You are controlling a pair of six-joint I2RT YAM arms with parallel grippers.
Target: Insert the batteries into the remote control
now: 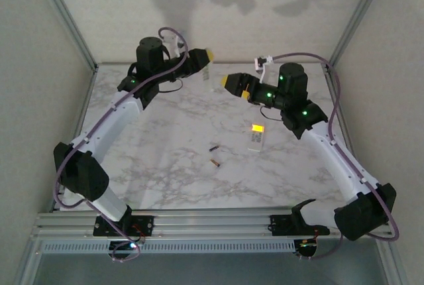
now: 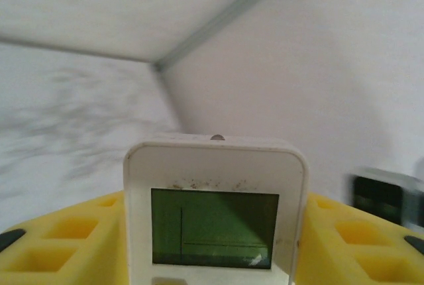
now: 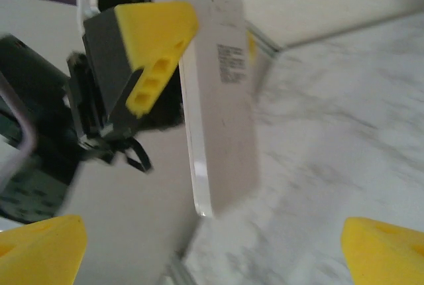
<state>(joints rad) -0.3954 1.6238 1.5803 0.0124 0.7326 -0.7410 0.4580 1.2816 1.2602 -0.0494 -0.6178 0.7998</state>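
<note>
Left gripper: near the back middle of the marble table, raised off the surface, clamped on a white remote.
Grip detail, left wrist view: the yellow pads press on both long edges of the white remote. Its green display faces the camera, and its top end sticks out beyond the pads.
Held remote, right wrist view: the back face of the white remote shows, with a printed label near the upper end. One yellow finger of the left gripper lies against its edge. The remote's free end points down toward the table and does not touch it.
Right gripper: raised, near the held remote and facing it, not touching it.
Right gripper state: fingertips stand wide apart at the lower corners of its own wrist view, with nothing between them.
Second remote: white, lying flat near the table centre, its display glowing yellow-orange, well apart from both grippers.
Batteries: two seen on the table, just left of the second remote. One is a dark battery, the other a coppery battery a little nearer the arm bases. The two are close together but apart.
Battery compartment: cannot tell whether it is open or closed on either remote.
</note>
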